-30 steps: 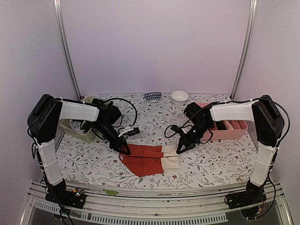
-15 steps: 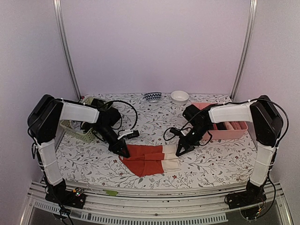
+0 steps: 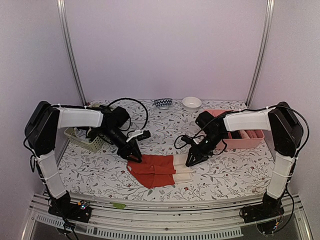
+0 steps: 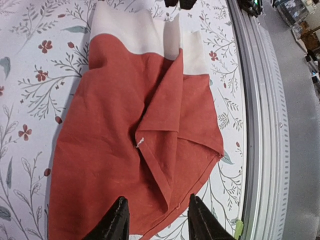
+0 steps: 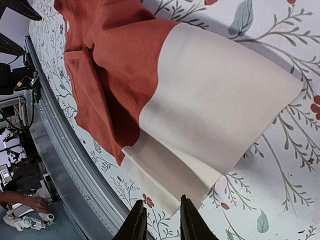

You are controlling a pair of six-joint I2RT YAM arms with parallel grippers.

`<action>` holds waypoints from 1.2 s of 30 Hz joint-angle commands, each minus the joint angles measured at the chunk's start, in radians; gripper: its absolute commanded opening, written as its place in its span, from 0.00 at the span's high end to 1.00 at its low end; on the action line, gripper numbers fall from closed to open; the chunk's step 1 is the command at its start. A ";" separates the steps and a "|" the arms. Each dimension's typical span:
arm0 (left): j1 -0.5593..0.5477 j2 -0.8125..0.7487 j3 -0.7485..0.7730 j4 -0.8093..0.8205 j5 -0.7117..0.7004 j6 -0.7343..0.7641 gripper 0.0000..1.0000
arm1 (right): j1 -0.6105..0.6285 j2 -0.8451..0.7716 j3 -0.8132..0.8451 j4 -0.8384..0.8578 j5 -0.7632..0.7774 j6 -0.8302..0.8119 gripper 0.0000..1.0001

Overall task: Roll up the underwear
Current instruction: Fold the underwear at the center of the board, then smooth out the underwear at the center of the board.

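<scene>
The red-orange underwear [image 3: 156, 171] with its cream-white part [image 3: 182, 170] lies flat and creased on the flowered table, near the front. My left gripper [image 3: 134, 156] is at its left far corner. In the left wrist view [image 4: 156, 222] the jaws are open, with the red cloth [image 4: 125, 140] under the fingertips. My right gripper [image 3: 191, 161] is at the cream end. In the right wrist view [image 5: 161, 220] the jaws stand narrowly open over the cream edge [image 5: 220, 110], holding nothing. The black underwear is not in view.
A pale green basket [image 3: 86, 140] stands behind the left arm. A pink tray [image 3: 245, 142] sits right of the right gripper. Two small bowls [image 3: 163, 103] [image 3: 192, 103] stand at the back. The metal front rail [image 4: 265, 125] runs close to the cloth's near edge.
My left gripper has shifted a little right and away along the red end of the cloth. My right gripper has barely moved. The cloth lies about as before.
</scene>
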 commanded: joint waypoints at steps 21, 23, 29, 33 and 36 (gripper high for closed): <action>-0.145 0.197 0.080 0.072 0.106 -0.014 0.63 | 0.014 0.012 -0.139 0.146 -0.072 0.146 0.80; -0.157 0.192 0.071 0.042 0.106 0.032 0.67 | 0.019 0.008 -0.148 0.146 -0.080 0.146 0.80; -0.190 0.140 0.018 -0.030 0.065 0.174 0.71 | 0.030 -0.029 -0.180 0.142 -0.090 0.152 0.80; -0.201 0.047 -0.042 -0.028 0.059 0.247 0.69 | 0.030 -0.070 -0.196 0.131 -0.091 0.152 0.80; -0.205 -0.016 -0.077 -0.006 0.052 0.279 0.65 | 0.030 -0.114 -0.196 0.130 -0.076 0.156 0.80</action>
